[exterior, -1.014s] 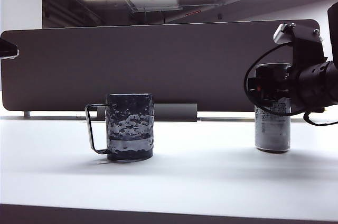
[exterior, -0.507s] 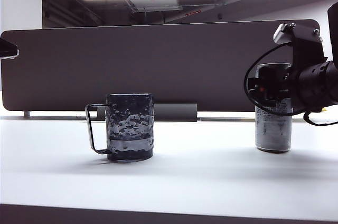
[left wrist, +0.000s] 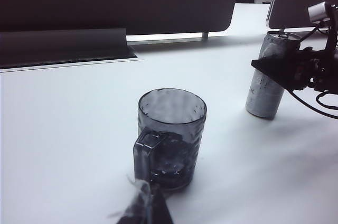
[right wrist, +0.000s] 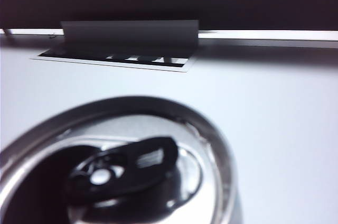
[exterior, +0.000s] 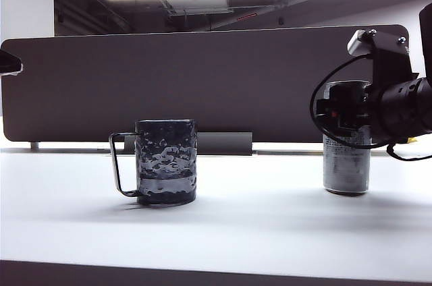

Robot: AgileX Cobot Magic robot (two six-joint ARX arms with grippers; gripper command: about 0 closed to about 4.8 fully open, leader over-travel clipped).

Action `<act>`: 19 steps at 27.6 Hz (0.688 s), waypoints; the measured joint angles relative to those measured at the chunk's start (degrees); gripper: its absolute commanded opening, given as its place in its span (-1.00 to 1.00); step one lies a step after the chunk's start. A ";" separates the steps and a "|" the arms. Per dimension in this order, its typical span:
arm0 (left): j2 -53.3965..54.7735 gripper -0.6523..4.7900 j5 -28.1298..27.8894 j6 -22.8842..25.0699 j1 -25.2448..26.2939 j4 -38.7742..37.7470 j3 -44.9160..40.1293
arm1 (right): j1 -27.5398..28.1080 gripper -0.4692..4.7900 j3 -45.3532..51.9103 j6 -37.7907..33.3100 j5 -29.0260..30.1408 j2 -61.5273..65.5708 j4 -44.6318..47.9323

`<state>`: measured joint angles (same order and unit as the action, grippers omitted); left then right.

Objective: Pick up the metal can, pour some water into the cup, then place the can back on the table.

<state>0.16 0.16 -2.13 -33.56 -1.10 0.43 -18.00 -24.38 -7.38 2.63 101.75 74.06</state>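
The silver metal can (exterior: 346, 168) stands upright on the white table (exterior: 270, 225) at the right. My right gripper (exterior: 344, 114) is shut on its upper part, with a dark finger across the can's side (left wrist: 274, 70). The right wrist view looks down on the can's lid and pull tab (right wrist: 124, 168); the fingers are hidden there. The dark dimpled cup (exterior: 166, 161) stands left of centre, its handle pointing left. My left gripper (left wrist: 145, 207) hangs shut near the cup's handle side (left wrist: 143, 152), touching nothing. No water is in view.
A dark grey divider panel (exterior: 202, 77) runs along the back of the table. A grey cable flap (exterior: 223, 143) sits at its foot. A bit of the left arm (exterior: 9, 65) shows at the left edge. The table's dark front edge (exterior: 202, 274) lies near.
The can has shifted slightly to the left with the right gripper closed on it. It still stands on the table. The cup and the left arm have not moved.
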 measured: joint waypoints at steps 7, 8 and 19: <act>0.00 -0.78 0.02 0.00 0.39 0.00 0.00 | -0.26 0.13 -0.20 0.35 2.84 -0.20 0.20; 0.00 -0.78 0.00 0.00 0.61 0.00 0.00 | -0.26 0.13 -0.42 0.35 3.52 -0.28 0.20; 0.00 -0.78 -0.07 0.00 1.29 0.00 0.00 | -1.53 0.11 -7.19 0.31 12.50 -3.21 -6.64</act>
<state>0.16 0.10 -2.13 -32.27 -1.10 0.43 -19.53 -31.57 -7.07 15.14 98.54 67.42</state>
